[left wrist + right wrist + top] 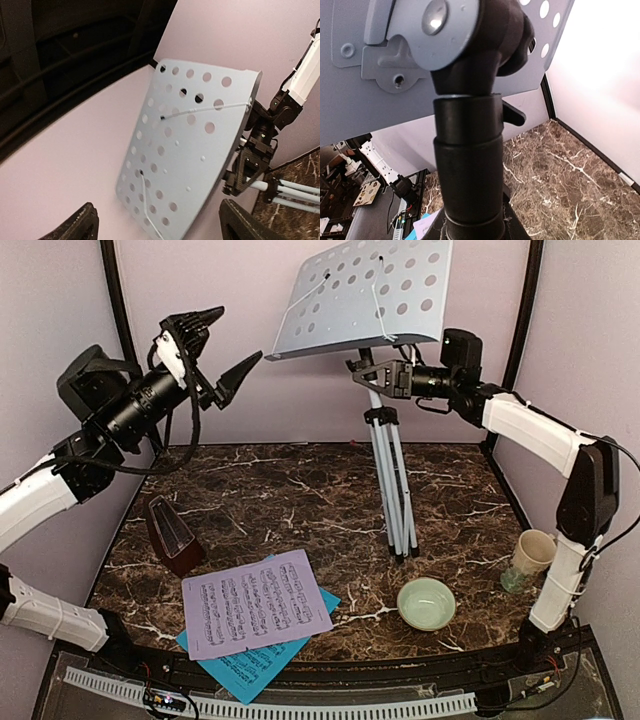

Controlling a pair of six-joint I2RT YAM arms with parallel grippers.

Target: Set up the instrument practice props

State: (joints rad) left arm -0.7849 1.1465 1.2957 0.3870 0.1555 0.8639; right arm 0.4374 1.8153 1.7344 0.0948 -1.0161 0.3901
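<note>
Dark marble-veined table (300,490), lilac walls (60,300) all round. Pale green bowl (427,602) sits front right, bare inside showing. Cream mug (533,553) stands by the right arm, contents hidden. Music stand (360,315) is upright at centre, with the right gripper (375,375) clamped on its neck. Left gripper (235,337) hangs high, fingers spread wide. Metronome (172,532) is at the left edge. Up front, the lavender page (258,602) overlaps the cyan page (250,668).

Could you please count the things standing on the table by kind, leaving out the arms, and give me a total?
Music stand: 1
Sheet-music pages: 2, the lavender page and the cyan page
Metronome: 1
Bowl: 1
Mug: 1
Total: 6
</note>
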